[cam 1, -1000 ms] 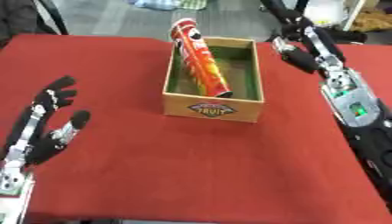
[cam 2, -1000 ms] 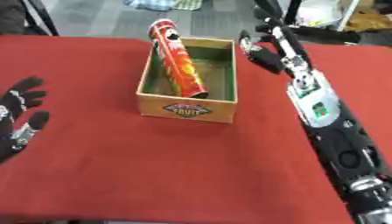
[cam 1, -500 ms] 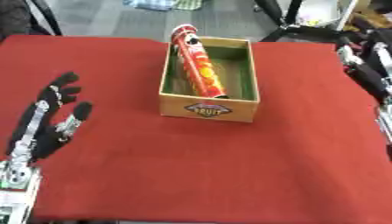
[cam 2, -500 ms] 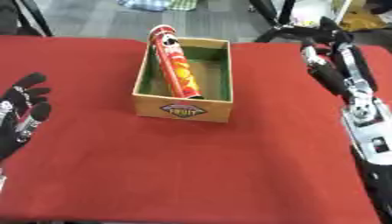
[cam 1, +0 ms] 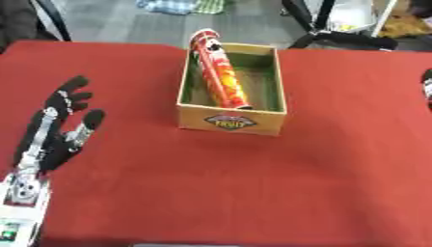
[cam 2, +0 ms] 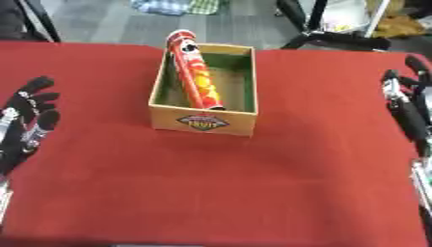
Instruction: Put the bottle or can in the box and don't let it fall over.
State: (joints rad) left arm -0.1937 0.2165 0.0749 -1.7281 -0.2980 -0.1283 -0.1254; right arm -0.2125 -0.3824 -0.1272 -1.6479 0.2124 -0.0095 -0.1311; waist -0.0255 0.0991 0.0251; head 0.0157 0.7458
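In the left eye view, the left hand (cam 1: 52,126) hovered above the red table at the lower left, palm facing right, fingers open and gently curved, holding nothing. Well off to its right and a little farther away stood the cardboard box (cam 1: 229,121), open at the top, with a diamond-shaped label on its near wall. Inside it was the tall red can (cam 1: 219,72), base down against the box floor near the front wall, tilted so that its capped top rose above the far rim at the left corner. Of the right hand, only a dark sliver showed at the right edge of this view.

In the right eye view, the right hand (cam 2: 406,103) showed at the right edge, fingers stretched out and pointing away from the robot, empty and apart from everything. The box sat well to its left, the can leaning in it on the side farther from this hand.
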